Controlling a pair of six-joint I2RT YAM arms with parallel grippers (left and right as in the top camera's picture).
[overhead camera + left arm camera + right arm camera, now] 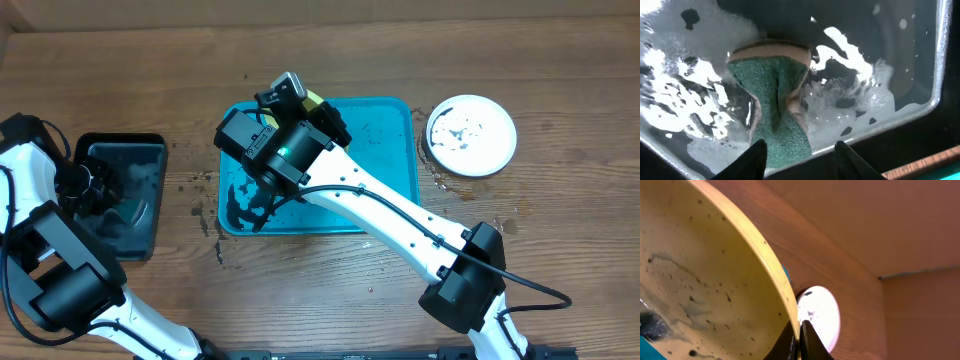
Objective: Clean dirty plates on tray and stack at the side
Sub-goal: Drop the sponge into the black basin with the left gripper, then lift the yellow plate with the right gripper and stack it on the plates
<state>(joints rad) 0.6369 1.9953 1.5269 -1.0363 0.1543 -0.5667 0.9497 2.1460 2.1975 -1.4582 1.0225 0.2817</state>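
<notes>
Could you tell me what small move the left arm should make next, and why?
Probably lower the open fingers around the sponge in the soapy black tray and grip it. The left gripper is open over the wet sponge, while the right gripper pinches the speckled plate's rim, tilted over the turquoise tray.

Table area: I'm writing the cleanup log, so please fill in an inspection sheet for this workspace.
Surface: wooden table, dark smears and specks left of the tray.
Job's things: blue tray smeared dark; yellow-rimmed plate, speckled, tilted, gripped at its rim; white plate, flecked, on the table right of the tray; third plate not seen.
Clutter: black tub of sudsy water; green sponge in it.
Grippers: left gripper open over the sponge; right gripper shut on the yellow-rimmed plate.
Cables: black cable trailing from the right arm.
Surroundings: brown wall behind the table.
</notes>
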